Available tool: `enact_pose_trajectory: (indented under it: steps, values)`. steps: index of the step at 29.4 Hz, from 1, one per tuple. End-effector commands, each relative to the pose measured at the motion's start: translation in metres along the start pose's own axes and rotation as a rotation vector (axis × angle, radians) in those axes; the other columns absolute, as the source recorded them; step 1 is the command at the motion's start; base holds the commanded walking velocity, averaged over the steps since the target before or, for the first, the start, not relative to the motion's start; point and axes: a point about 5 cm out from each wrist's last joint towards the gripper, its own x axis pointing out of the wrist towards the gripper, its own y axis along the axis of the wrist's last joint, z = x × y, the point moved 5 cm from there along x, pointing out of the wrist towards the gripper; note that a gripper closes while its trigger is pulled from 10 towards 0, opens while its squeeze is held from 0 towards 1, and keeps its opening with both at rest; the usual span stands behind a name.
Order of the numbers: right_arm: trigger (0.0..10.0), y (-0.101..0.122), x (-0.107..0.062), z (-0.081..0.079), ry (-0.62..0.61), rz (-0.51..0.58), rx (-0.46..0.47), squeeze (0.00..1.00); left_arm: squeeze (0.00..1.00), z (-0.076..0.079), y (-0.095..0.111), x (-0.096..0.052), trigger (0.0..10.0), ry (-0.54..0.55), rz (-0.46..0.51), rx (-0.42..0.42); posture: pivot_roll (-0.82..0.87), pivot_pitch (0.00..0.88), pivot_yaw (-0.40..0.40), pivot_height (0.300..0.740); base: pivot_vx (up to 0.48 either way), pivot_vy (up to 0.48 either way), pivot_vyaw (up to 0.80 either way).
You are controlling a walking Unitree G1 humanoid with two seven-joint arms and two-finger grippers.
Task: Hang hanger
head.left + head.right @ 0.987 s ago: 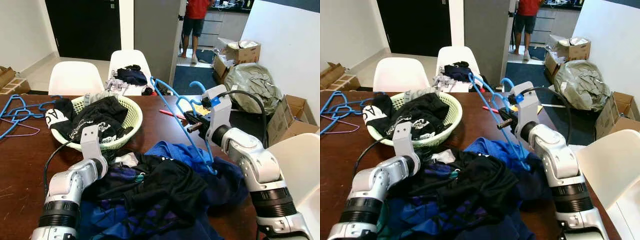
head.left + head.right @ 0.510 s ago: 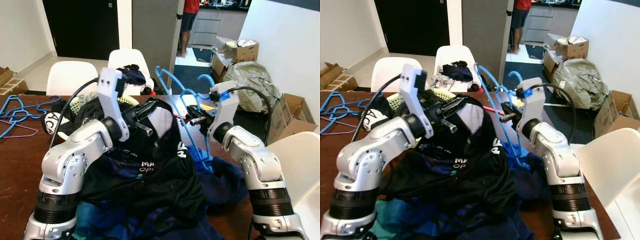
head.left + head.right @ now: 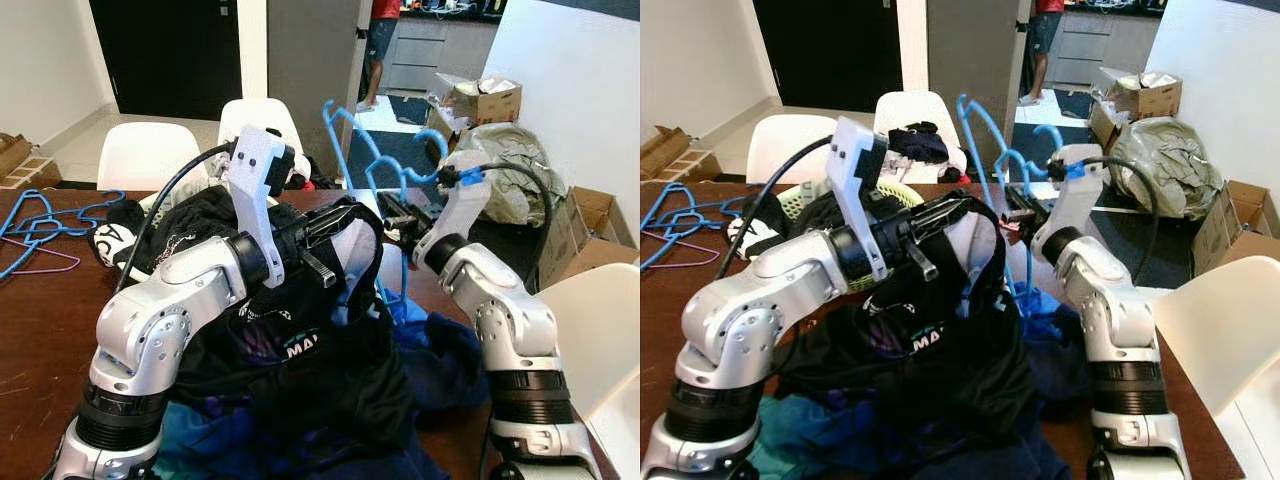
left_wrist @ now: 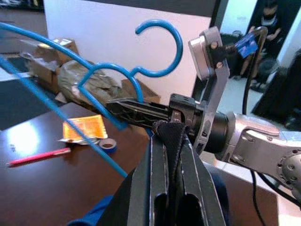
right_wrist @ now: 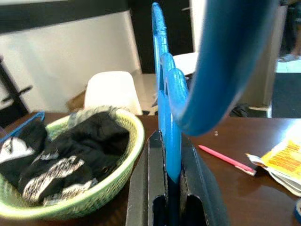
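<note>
Hanger (image 3: 352, 150) raised, in right tool (image 3: 393, 212)

My left gripper (image 4: 170, 136) is raised over the table (image 3: 40, 330), clamped on a shirt (image 3: 300, 340) that hangs from it onto the clothes heap (image 3: 840, 440) below. At two o'clock from it my right gripper (image 5: 168, 165) pinches the hanger (image 3: 350, 140), which stands up above both. The basket (image 5: 113, 188) sits at eleven o'clock, behind my left arm. More hangers (image 3: 40, 225) lie at ten o'clock. Two chairs (image 3: 150, 155) stand beyond the table's far edge, boxes (image 3: 485, 100) at one o'clock.
</note>
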Motion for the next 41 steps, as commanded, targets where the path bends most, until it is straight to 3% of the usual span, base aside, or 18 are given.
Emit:
enact_pose_trajectory:
  steps: [1, 10, 24, 31, 37, 41]
  values:
    - [10.0, 0.001, 0.001, 0.001, -0.009, 0.019, 0.024, 0.0, 0.0, 0.002, 0.004, 0.0, 10.0, -0.014, -0.015, 0.038, 0.08, 0.0, -0.046, 0.74, -0.476, 0.0, 0.0]
    - [10.0, -0.003, 0.002, -0.004, -0.006, 0.022, 0.047, 0.0, 0.0, 0.0, 0.005, 0.005, 10.0, -0.008, -0.034, 0.061, 0.08, 0.0, -0.038, 0.74, -0.479, 0.0, 0.0]
    - [10.0, -0.003, 0.001, 0.002, -0.036, 0.026, 0.066, 0.0, 0.0, 0.004, 0.022, 0.011, 10.0, -0.034, 0.009, 0.076, 0.08, 0.0, -0.036, 0.74, -0.48, 0.0, -0.11]
    - [10.0, -0.001, 0.002, 0.007, -0.06, 0.028, 0.052, 0.0, 0.0, -0.005, 0.013, 0.012, 10.0, -0.001, -0.005, 0.063, 0.06, 0.0, -0.04, 0.74, -0.471, 0.0, -0.79]
    - [10.0, 0.0, -0.001, 0.015, -0.095, 0.024, 0.037, 0.0, 0.0, -0.026, -0.004, 0.008, 10.0, 0.109, -0.027, 0.081, 0.06, 0.0, -0.044, 0.74, -0.067, 0.0, -0.79]
    - [10.0, 0.001, -0.002, 0.019, -0.115, 0.029, 0.034, 0.0, 0.0, -0.044, -0.01, 0.004, 10.0, 0.224, -0.037, 0.155, 0.06, 0.0, -0.045, 0.74, 0.0, 0.0, -0.79]
